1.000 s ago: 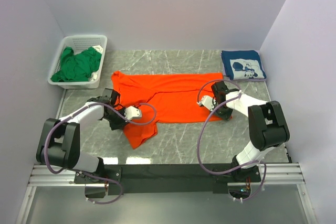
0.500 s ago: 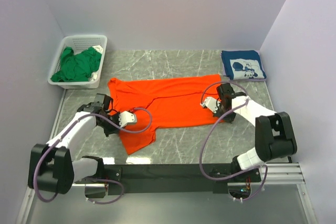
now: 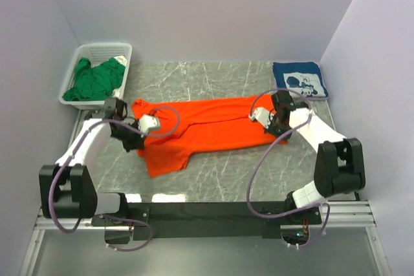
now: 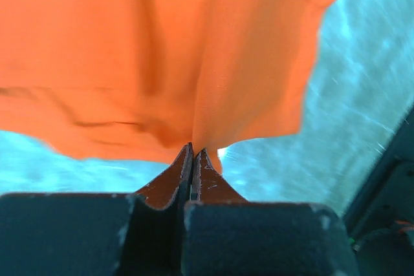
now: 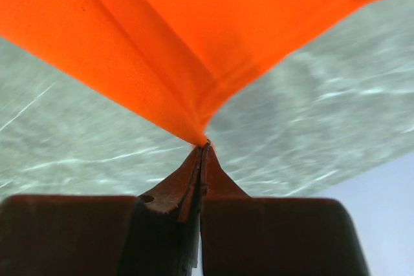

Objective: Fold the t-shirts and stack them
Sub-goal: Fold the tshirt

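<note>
Item: orange t-shirt (image 3: 213, 124), partly folded, spread across the middle of the marble-pattern table (image 3: 226, 179). Its long axis runs left to right, with the collar-and-sleeve end toward the left arm and the hem end toward the right arm. One loose flap trails toward the near edge on the left side. Holders: left gripper (image 3: 134, 141), jaws pressed together on a pinch of orange cloth at the shirt's left end. In the left wrist view the fabric fans out directly ahead of the fingertips (image 4: 174, 176). Right gripper (image 3: 273, 127), jaws likewise closed on a corner of the right end. In the right wrist view the cloth rises from the fingertips (image 5: 184, 179) in a taut ridge with bare table beneath it. Governing relation: the shirt lies between the two grippers, each nearest its own end, so any fold probably has to travel across the short axis with both ends carried together. Other stock: navy blue t-shirt (image 3: 299, 80), folded, white print uppermost, at the far right corner, just beyond the right gripper. Green t-shirt (image 3: 96, 81), crumpled inside the white lattice basket (image 3: 103, 50) at the far left. Status, as judged: one shirt folded, one in hand, one waiting.
</note>
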Motion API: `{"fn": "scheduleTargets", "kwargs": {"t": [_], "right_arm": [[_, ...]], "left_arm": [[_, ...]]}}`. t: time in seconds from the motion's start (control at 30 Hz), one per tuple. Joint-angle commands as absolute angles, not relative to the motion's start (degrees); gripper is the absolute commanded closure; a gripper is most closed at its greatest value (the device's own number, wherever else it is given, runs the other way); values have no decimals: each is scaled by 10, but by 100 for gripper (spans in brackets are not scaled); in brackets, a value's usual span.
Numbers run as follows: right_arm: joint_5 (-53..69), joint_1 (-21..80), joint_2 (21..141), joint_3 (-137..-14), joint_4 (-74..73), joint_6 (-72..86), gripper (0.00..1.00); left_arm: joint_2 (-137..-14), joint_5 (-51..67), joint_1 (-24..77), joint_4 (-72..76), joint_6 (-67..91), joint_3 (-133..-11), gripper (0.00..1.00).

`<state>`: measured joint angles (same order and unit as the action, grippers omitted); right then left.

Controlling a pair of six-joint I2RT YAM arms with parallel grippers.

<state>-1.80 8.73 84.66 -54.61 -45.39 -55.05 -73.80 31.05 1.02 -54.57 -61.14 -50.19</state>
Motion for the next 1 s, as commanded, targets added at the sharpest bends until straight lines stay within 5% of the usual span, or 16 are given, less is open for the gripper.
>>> {"fn": "scheduleTargets", "kwargs": {"t": [0.0,0.3,0.73,0.77,0.8,0.87,0.97], "right_arm": [[-13,80,891,-625,-470,-560,100],[-41,80,1062,-794,-461,-569,100],[-91,87,1203,-901,-415,-546,100],[-100,89,1202,-900,-407,-541,98],[-104,90,1204,-901,-400,-535,84],[-101,91,1202,-915,-409,-512,59],[-93,91,1167,-918,-417,-488,50]], "left_arm": [[-773,354,1,-556,-604,-576,99],[-927,364,-30,-506,-567,-725,99],[-1061,312,-39,-384,-493,-738,99],[-1064,309,-39,-378,-483,-737,99],[-1066,306,-39,-368,-475,-739,97],[-1068,307,-39,-372,-456,-748,78],[-1032,322,-43,-395,-451,-755,63]]}}
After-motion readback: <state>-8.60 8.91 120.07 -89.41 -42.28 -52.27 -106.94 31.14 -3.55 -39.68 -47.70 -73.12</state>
